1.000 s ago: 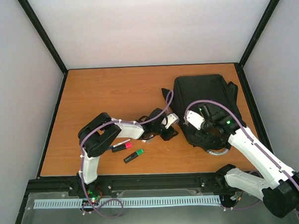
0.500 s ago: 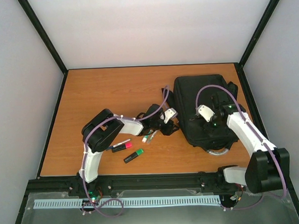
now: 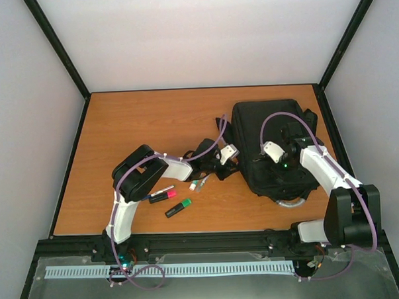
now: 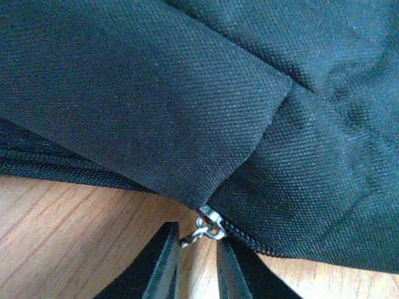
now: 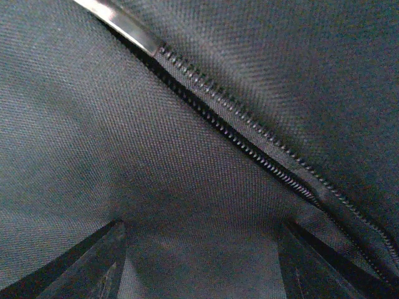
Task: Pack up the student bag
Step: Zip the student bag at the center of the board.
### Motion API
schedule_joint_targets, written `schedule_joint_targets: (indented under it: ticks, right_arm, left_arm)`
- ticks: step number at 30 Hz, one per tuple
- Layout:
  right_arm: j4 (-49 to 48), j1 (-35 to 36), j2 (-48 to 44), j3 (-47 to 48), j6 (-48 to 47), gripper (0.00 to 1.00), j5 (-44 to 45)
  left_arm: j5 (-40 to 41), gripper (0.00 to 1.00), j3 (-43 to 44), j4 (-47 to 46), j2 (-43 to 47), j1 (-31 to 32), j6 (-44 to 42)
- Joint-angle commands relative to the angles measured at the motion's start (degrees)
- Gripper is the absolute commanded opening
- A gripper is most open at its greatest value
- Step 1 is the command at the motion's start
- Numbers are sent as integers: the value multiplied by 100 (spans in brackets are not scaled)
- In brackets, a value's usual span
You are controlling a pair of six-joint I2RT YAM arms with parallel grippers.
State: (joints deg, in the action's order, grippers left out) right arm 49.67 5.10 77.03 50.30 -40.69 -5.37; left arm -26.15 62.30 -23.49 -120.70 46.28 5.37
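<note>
At the left jaws' tips: student bag [image 4: 156, 93], zip pull [image 4: 207, 225] nearest.

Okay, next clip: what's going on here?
Both arms are at the black backpack. The left pincer has its jaws close together at a zip pull on the bag's edge; a firm grip isn't clear. The right pincer hangs open over the fabric beside another zip. A pink-capped marker and a green-capped marker lie unpacked on the table.
</note>
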Motion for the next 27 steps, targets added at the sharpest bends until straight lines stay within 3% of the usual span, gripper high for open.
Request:
schedule_joint_targets:
  ticks: [1, 8, 19, 27]
  right_arm:
    - [-114, -62, 86, -113, 43, 68, -34]
    - [-138, -61, 82, -107, 89, 67, -130]
    - [-369, -53, 554, -106, 310, 62, -458]
    - [-456, -47, 639, -11, 451, 61, -918]
  left_arm:
    - [-79, 17, 145, -434, -21, -69, -62]
    - [-13, 1, 52, -214, 108, -71, 10]
    - [306, 1, -446, 846, 482, 255, 299]
    - [550, 1, -451, 1160, 533, 1032, 465]
